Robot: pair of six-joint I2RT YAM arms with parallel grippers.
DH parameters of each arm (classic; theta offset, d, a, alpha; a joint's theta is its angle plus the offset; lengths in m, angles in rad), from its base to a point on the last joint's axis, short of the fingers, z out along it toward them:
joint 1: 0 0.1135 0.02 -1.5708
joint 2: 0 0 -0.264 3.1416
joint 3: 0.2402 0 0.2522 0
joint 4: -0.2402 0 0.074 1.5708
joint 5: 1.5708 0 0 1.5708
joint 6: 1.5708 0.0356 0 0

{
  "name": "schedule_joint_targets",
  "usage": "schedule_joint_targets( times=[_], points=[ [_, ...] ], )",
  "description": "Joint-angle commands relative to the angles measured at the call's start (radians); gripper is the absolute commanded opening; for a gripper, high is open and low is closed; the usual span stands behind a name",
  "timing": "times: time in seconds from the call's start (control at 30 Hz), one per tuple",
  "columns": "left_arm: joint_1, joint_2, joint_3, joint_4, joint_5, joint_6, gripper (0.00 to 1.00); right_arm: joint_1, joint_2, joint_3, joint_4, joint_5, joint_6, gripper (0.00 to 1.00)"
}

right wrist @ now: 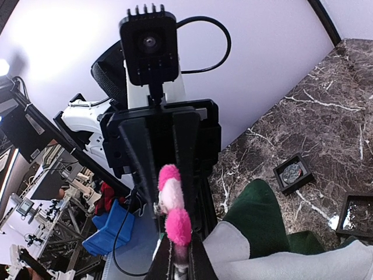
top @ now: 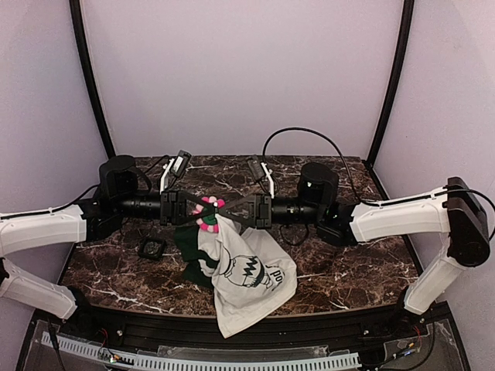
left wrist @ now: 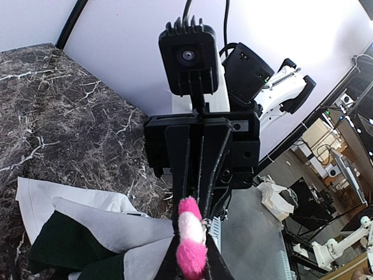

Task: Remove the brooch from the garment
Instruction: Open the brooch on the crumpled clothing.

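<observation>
Midway between the two arms, raised off the table: one small flower-shaped brooch (right wrist: pixel 173 209) with fuzzy, plush-like petals in hot pink and white; the overhead view shows a yellow-green centre. Hanging from the same point: one white cotton T-shirt (top: pixel 249 280) with a black cartoon drawing and lettering and dark green sleeves. It is soft and crumpled, trailing down onto the dark brown marble-patterned tabletop (top: pixel 348 255), its lower end lapping over the near edge. Left gripper (left wrist: pixel 192 269), black, two slim tapering fingers: drawn in to a narrow gap, the brooch pinched between the tips. Right gripper (right wrist: pixel 179 267), same make, facing it head-on: likewise nipped tight on the brooch from the opposite side. Whether either also catches cloth cannot be told. On the tabletop: one small black square frame (right wrist: pixel 294 173), shallow, with a pale glinting item inside, and a second frame (right wrist: pixel 356 213) near the green sleeve. Behind: plain pale lilac walls (top: pixel 232 77) and a looping black cable (top: pixel 309 137).
</observation>
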Motion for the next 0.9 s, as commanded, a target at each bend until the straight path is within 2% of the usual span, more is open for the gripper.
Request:
schedule_joint_targets(
  times=[0.0,0.07,0.1,0.13,0.27,0.33,0.57,0.67,0.73,0.87],
  points=[
    [0.002,-0.032,0.047,-0.032,0.0,0.052,0.27,-0.013,-0.007,0.053,-0.104,-0.015,-0.035,0.0],
    [0.008,-0.042,0.051,-0.05,-0.005,0.065,0.46,-0.025,-0.015,0.075,-0.181,-0.024,-0.073,0.0],
    [0.009,-0.046,0.052,-0.062,-0.008,0.07,0.51,-0.031,-0.022,0.083,-0.212,-0.032,-0.095,0.0],
    [0.012,-0.053,0.053,-0.067,-0.009,0.078,0.6,-0.039,-0.025,0.091,-0.246,-0.043,-0.109,0.0],
    [0.015,-0.05,0.069,-0.113,0.0,0.107,0.75,-0.07,-0.042,0.119,-0.353,-0.091,-0.154,0.0],
    [0.015,-0.034,0.088,-0.156,0.008,0.127,0.78,-0.085,-0.055,0.129,-0.383,-0.115,-0.165,0.0],
    [0.015,0.029,0.129,-0.234,0.036,0.143,0.79,-0.099,-0.042,0.202,-0.529,-0.168,-0.237,0.0],
    [0.015,0.054,0.135,-0.244,0.049,0.138,0.79,-0.1,-0.032,0.218,-0.535,-0.198,-0.24,0.0],
    [0.015,0.064,0.138,-0.245,0.056,0.135,0.75,-0.1,-0.026,0.225,-0.537,-0.207,-0.241,0.0],
    [0.013,0.081,0.143,-0.245,0.072,0.128,0.61,-0.1,-0.019,0.237,-0.544,-0.22,-0.244,0.0]
  ],
)
